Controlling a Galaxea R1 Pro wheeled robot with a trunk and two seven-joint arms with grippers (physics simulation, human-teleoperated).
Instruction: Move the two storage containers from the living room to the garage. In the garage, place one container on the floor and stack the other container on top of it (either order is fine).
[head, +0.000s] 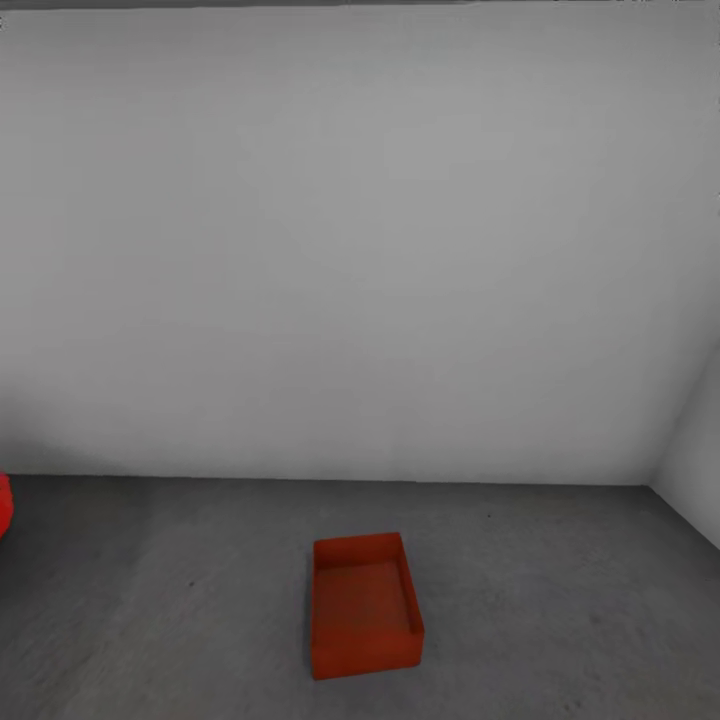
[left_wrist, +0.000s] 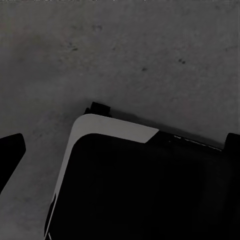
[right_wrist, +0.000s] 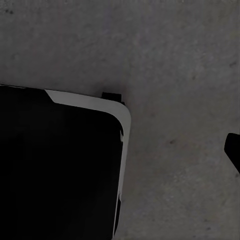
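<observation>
At the edges of the left wrist view two dark finger tips are seen, one (left_wrist: 10, 155) at one side and another at the opposite edge, standing wide apart with the robot's base and some concrete between them, so the left gripper (left_wrist: 120, 150) is taken as released and nothing is held in it; in the right wrist view a single dark finger tip (right_wrist: 234, 150) is caught at the frame's edge, and whether that gripper is released or clenched cannot be told. Beneath both wrist cameras the robot's base (left_wrist: 140, 190), black with a pale rounded rim, is shown over the floor (head: 560, 600), a dark grey, rough concrete surface. In the head view one storage container (head: 365, 605), orange-red and open-topped with an empty flat bottom, is set upright on that floor, well short of the plain white-grey wall (head: 360, 250). A corner where a second wall meets it is seen at the right, and a small piece of a red object (head: 4, 505) is cut off at the left edge
</observation>
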